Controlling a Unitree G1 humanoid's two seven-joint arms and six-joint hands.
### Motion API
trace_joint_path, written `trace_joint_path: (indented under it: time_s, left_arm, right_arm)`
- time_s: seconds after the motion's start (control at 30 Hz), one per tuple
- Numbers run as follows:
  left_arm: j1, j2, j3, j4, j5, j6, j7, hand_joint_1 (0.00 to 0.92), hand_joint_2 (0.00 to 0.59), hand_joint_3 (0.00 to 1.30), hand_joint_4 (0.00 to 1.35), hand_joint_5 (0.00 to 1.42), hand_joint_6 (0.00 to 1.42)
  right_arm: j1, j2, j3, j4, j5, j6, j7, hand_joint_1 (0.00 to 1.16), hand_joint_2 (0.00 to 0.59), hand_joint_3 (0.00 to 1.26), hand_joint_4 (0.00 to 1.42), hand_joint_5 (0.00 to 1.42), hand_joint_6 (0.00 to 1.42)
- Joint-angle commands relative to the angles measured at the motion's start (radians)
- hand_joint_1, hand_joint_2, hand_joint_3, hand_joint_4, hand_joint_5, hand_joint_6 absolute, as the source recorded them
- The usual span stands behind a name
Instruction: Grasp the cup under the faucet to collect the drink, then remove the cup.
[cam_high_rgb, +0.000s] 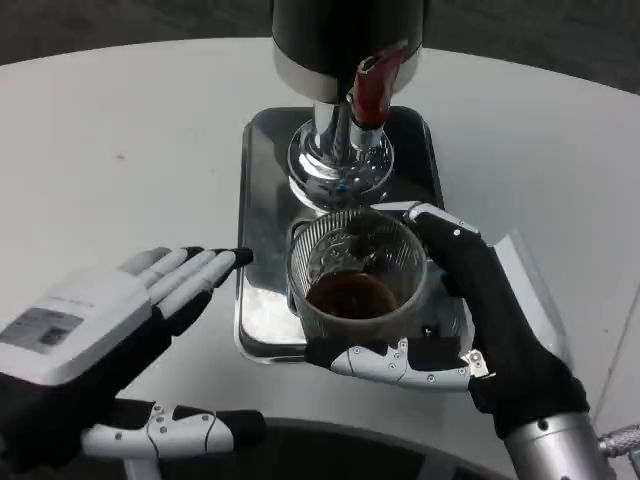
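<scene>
Sitting in the right hand (480, 320), the cup (357, 280) is a clear ribbed glass with brown drink pooled in its bottom. It's over the near part of the metal tray (262, 215), just in front of the faucet's chrome base (340, 165). Its bottom is lifted off the tray. Right hand fingers (385, 360) wrap the cup: one curls across the near side, another comes round the far right rim, dark palm against the right wall. Firm hold, closed around the glass.

The faucet (345, 45) is a dark cylinder with a silver band, standing at the far end of the tray; a red lever (372, 88) sticks out on its front, above and behind the cup.

Left hand (110, 340) is on the near left, over the white desk (120, 130), just beside the tray's left edge. Fingers are close together and straight, tips pointing toward the tray, thumb lying low along the near edge. It holds nothing and touches neither cup nor tray as far as visible. A label shows on its white back.
</scene>
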Motion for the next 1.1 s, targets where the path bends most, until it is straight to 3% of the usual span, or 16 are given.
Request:
trace_joint_path:
  time_s: [0.03, 0.37, 0.8, 1.1]
  left_arm:
    - [0.078, -0.037, 0.003, -0.054, 0.051, -0.016, 0.044, 0.0, 0.056, 0.0, 0.0, 0.0, 0.0]
    - [0.163, -0.123, 0.059, -0.139, 0.127, -0.075, 0.179, 0.0, 0.048, 0.0, 0.0, 0.0, 0.0]
    - [0.261, -0.189, 0.035, -0.228, 0.186, -0.099, 0.189, 0.0, 0.044, 0.0, 0.0, 0.0, 0.0]
    - [0.303, -0.224, 0.021, -0.279, 0.204, -0.094, 0.182, 0.0, 0.042, 0.0, 0.0, 0.0, 0.0]
  right_arm:
    - [0.035, -0.015, -0.011, -0.103, 0.048, 0.006, 0.051, 1.11, 0.121, 0.67, 0.84, 0.92, 1.28]
    - [0.136, -0.042, -0.014, -0.306, 0.108, 0.091, 0.164, 1.11, 0.121, 0.67, 0.85, 0.93, 1.3]
    - [0.243, -0.065, -0.009, -0.478, 0.155, 0.174, 0.245, 1.11, 0.121, 0.67, 0.85, 0.93, 1.31]
    - [0.306, -0.086, -0.03, -0.548, 0.187, 0.185, 0.264, 1.11, 0.121, 0.67, 0.86, 0.93, 1.31]
